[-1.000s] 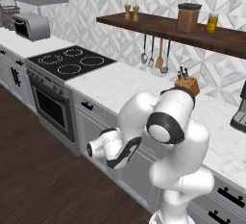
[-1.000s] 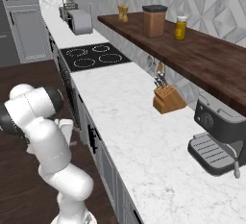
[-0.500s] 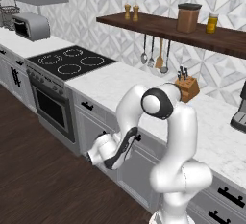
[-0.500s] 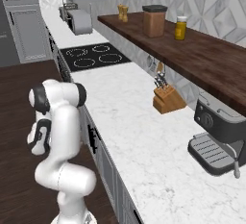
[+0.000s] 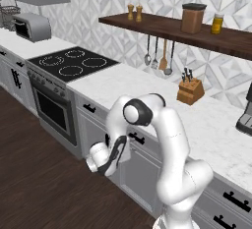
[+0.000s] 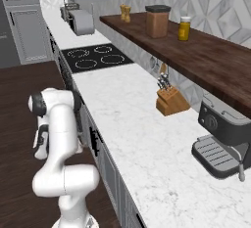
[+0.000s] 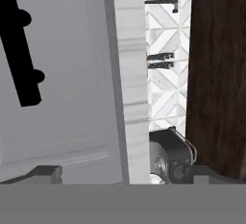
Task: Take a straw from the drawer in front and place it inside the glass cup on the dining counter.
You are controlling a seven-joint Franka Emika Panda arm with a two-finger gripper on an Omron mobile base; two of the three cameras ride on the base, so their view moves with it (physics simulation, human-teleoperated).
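The drawer [image 7: 72, 74] is a wide, shallow, light-grey panel with a flat front. It carries a short black bar handle [image 7: 19, 50] standing off the front on two posts. It sits shut, flush under the white marble worktop [image 5: 147, 88], to the right of the cooktop [image 5: 74, 66] and past the narrow drawer beside the oven [image 5: 51, 110].

The drawer's long axis runs level along the cabinet row, away from the cooktop, and its handle lies the same way. In the hand view the bar appears nearly upright with a slight lean, because the hand is rolled about a quarter turn.

The gripper [image 5: 118, 150] hangs low in front of the cabinets, right of the cooktop and below the worktop edge, pointing in at the grey front. Its fingertips [image 7: 45, 172] are spread wide apart with nothing between them. The handle lies off to one side of the gap and is not touched.

The cooktop holds the same place in the base views as before, so the base has not driven. A second ago the arm was folded tight over itself with its elbow raised near worktop height. Since then the upper arm has swung out towards the cooktop. The hand has stayed low at the cabinet front, and the jaws are as wide as before.
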